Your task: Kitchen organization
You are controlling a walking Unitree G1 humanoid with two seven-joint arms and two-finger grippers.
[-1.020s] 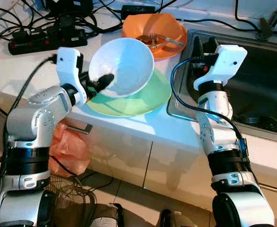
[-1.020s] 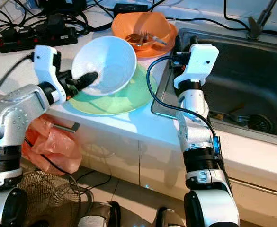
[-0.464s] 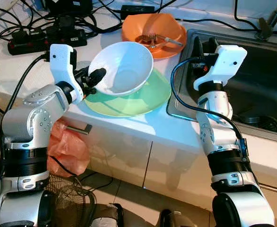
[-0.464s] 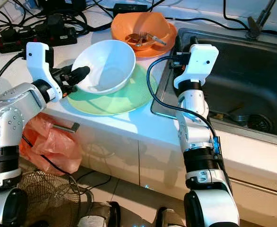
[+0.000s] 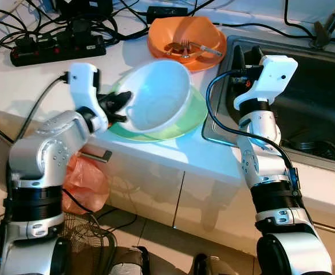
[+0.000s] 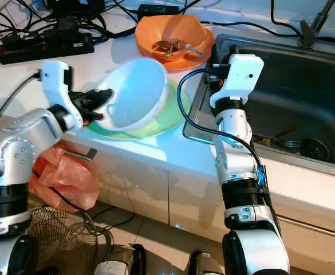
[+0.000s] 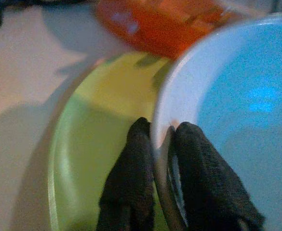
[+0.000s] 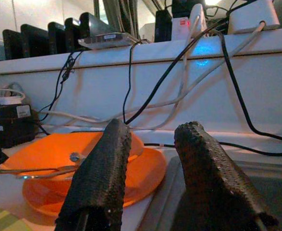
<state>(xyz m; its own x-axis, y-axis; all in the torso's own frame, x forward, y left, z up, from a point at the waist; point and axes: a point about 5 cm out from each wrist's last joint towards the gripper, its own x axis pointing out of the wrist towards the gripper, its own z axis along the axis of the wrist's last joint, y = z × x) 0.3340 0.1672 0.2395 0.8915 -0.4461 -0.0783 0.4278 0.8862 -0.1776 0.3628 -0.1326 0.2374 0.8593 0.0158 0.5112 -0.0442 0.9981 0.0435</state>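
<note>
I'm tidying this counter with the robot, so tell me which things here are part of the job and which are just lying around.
Part of the job:
- white bowl, pinched at its rim by the left gripper
- green plate under it
- orange bowl holding cutlery
- sink
- right gripper, open, near the sink's edge

Just lying around:
- power strip and cables
- orange plastic bag
- fan on the floor

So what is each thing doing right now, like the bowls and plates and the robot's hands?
White bowl: tilted, resting on the green plate, rim pinched by the left hand.
Green plate: flat on the counter, under the white bowl.
Orange bowl: on the counter by the sink, cutlery inside.
Left hand: shut on the white bowl's rim.
Right hand: open, holding nothing, raised at the sink's edge.
Sink: no water visible.
</note>
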